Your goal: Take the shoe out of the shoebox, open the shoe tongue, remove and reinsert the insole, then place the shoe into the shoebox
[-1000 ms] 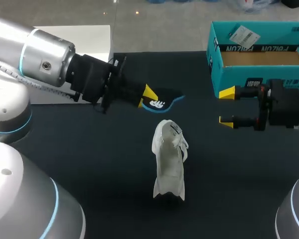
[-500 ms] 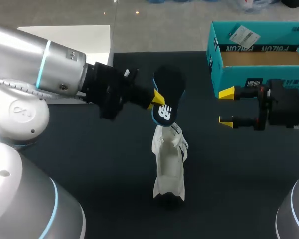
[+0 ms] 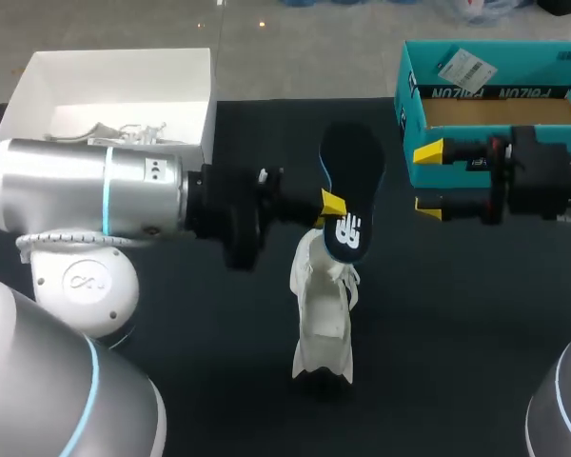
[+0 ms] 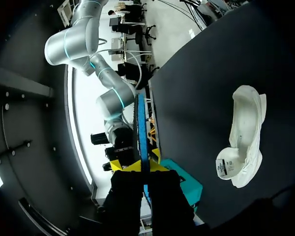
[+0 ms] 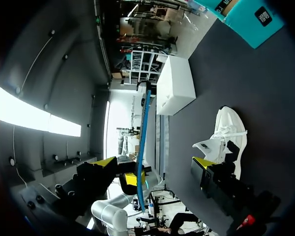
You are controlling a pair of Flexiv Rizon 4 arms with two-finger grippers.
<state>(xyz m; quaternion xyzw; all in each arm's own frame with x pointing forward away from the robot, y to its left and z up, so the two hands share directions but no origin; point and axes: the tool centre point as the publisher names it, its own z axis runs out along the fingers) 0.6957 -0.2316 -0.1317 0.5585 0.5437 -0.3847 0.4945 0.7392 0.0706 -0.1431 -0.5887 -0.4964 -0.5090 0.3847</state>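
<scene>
Clamped with the left pincer [image 3: 331, 204] on the left edge of the insole [image 3: 352, 176], up off the surface [image 3: 457, 333], long axis running far to near. Hanging its logo end right over the far end of the white shoe [image 3: 324, 309], itself lying near-to-far mid-surface. Holding the right pincer [image 3: 428, 179] spread apart and empty, off right by the shoebox [image 3: 514, 92]. Looks like a short drop nearward into the shoe, with the left arm closest.
</scene>
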